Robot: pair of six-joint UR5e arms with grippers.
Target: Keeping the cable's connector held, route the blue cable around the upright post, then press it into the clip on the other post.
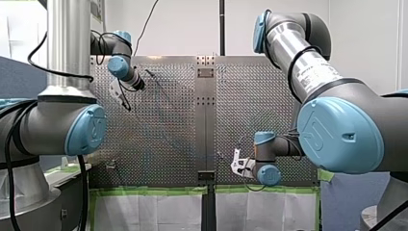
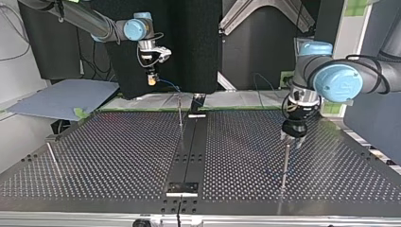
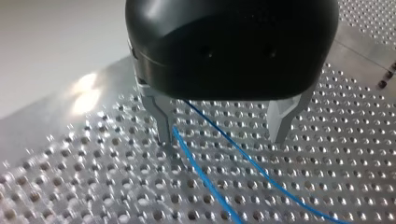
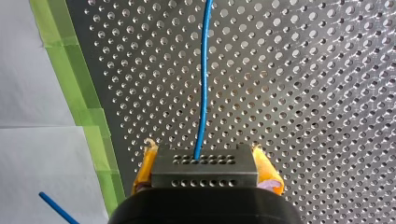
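My right gripper (image 4: 205, 156), with yellow pads, is shut on a metal connector block (image 4: 204, 171). The blue cable (image 4: 202, 93) leaves the block and runs ahead over the perforated plate. In the top view this gripper (image 2: 151, 79) hangs high at the back left, and the cable (image 2: 169, 85) slopes down toward the middle upright post (image 2: 180, 113). My left gripper (image 3: 223, 135) stands open just above the plate, with the blue cable (image 3: 205, 179) running between its metal fingers, close to one of them. In the top view it (image 2: 293, 138) hovers right over another post (image 2: 285, 163).
A third thin post (image 2: 52, 158) leans at the top view's left. A dark centre strip (image 2: 191, 151) splits the perforated table. Green tape (image 4: 79, 93) marks the table's edge beside my right gripper (image 1: 236, 163). My left gripper (image 1: 119, 95) is at the front view's upper left.
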